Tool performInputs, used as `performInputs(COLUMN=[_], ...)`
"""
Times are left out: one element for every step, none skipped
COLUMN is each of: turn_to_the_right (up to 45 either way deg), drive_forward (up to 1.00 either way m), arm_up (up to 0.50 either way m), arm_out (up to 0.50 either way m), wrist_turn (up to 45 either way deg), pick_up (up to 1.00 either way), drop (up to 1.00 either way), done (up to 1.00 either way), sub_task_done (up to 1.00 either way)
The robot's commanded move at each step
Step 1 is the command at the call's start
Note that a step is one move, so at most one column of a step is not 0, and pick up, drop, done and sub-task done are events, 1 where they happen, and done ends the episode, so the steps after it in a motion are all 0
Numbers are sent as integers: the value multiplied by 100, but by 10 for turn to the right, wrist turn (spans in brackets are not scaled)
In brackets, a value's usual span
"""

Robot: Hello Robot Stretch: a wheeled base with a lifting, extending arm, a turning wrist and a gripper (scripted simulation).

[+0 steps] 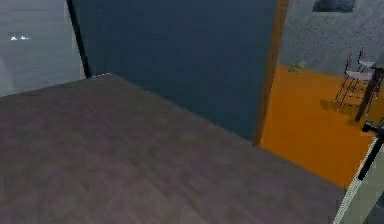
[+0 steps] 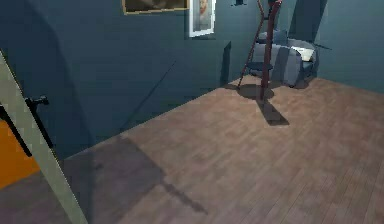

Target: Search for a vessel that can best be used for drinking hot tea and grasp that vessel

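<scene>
Through a doorway at the forward view's right, an orange floor (image 1: 310,120) leads to a thin-legged chair (image 1: 355,80) and a dark table leg (image 1: 368,95). Nothing on that table can be made out. In the arm side view, a red-brown frame (image 2: 268,40) stands in the far corner with grey bulky things (image 2: 295,62) at its foot.
A dark blue wall (image 1: 180,60) closes the way ahead across brown wood floor (image 1: 120,150). A pale door (image 2: 40,140) with a black handle (image 2: 38,101) stands at the arm side view's left, orange floor (image 2: 15,155) behind it. Two pictures (image 2: 201,17) hang on the blue wall. Wood floor (image 2: 230,150) stretches out to the side.
</scene>
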Motion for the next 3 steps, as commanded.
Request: performInputs(turn_to_the_right=[210,0,270], drive_forward=[0,95,0], arm_up=[0,0,0], arm_out=[0,0,0], wrist_turn=[0,0,0], pick_up=[0,0,0], drop=[0,0,0], done=[0,0,0], sub_task_done=[0,0,0])
